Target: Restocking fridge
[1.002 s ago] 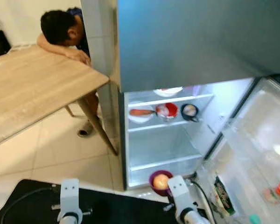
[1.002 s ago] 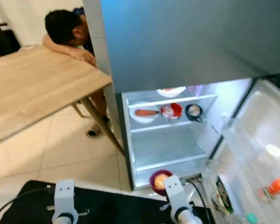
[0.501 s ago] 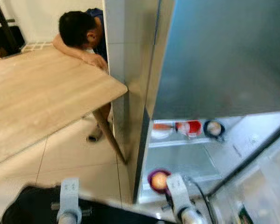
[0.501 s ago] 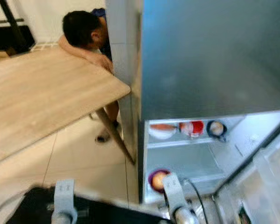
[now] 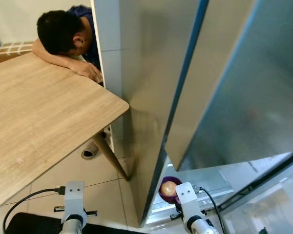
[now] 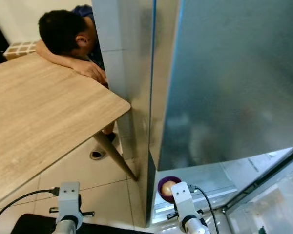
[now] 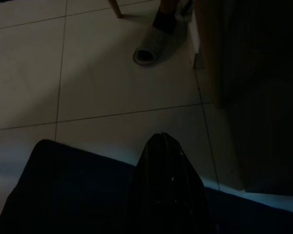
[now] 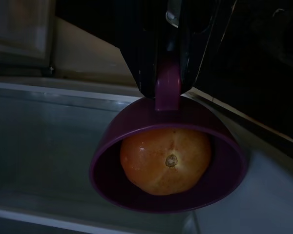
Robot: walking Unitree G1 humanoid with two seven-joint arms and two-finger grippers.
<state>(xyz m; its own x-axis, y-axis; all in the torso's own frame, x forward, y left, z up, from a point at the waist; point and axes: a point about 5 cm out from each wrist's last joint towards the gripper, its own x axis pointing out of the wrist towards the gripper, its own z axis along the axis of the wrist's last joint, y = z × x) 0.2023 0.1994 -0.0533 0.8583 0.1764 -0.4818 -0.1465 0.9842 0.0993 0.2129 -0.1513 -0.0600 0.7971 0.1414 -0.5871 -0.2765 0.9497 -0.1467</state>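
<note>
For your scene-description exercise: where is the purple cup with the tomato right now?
The purple cup hangs by its handle from the right gripper, low at the open fridge opening, right of the wooden table.

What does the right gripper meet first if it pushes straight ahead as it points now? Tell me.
The right gripper, shut on the handle of the purple cup holding an orange-red tomato, points into the open fridge's lit lower compartment. Its shelf floor looks likeliest first; depth is unclear.
</note>
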